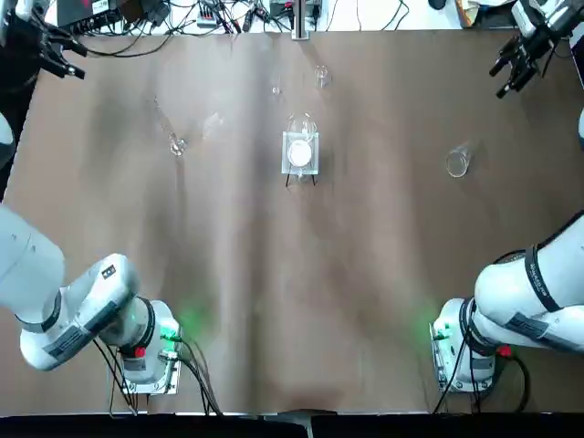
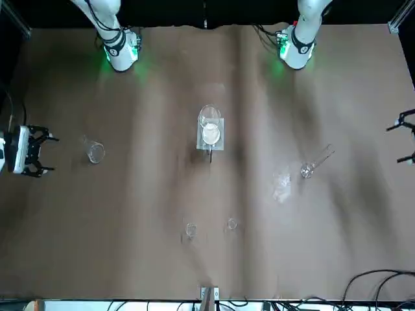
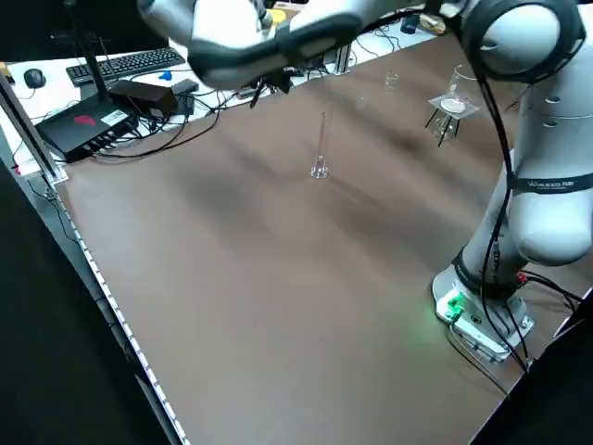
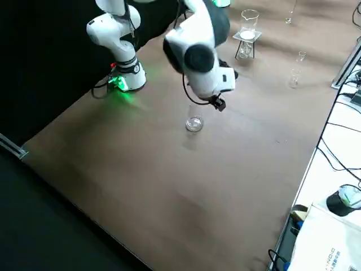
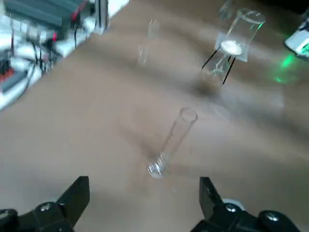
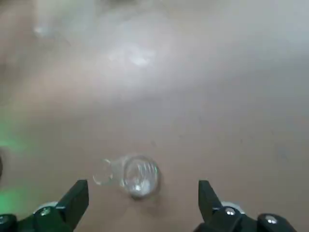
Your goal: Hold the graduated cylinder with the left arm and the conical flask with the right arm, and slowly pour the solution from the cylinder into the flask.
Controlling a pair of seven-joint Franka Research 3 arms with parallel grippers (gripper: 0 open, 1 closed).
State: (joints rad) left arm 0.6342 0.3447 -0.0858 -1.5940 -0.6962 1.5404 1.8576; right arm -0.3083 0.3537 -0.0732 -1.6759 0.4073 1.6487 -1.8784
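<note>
Left: "Where is the thin glass tube (image 3: 321,148)?"

Right: "It stands on its foot on the table (image 1: 255,274), on the left. My left gripper (image 5: 145,186) is wide open, holding nothing, up past the tube's outer side."

Left: "And the round flask (image 6: 140,176)?"

Right: "Over on the right. My right gripper (image 6: 144,186) is wide open and empty too. The glass with the white disc (image 1: 299,152) is between tube and flask."

Left: "Does every view show both?"

Right: "No. The left side view shows the tube but not the flask. The right wrist view shows the flask's neck; the top view makes it hard to see. My left gripper is cut off in the front view."
</note>
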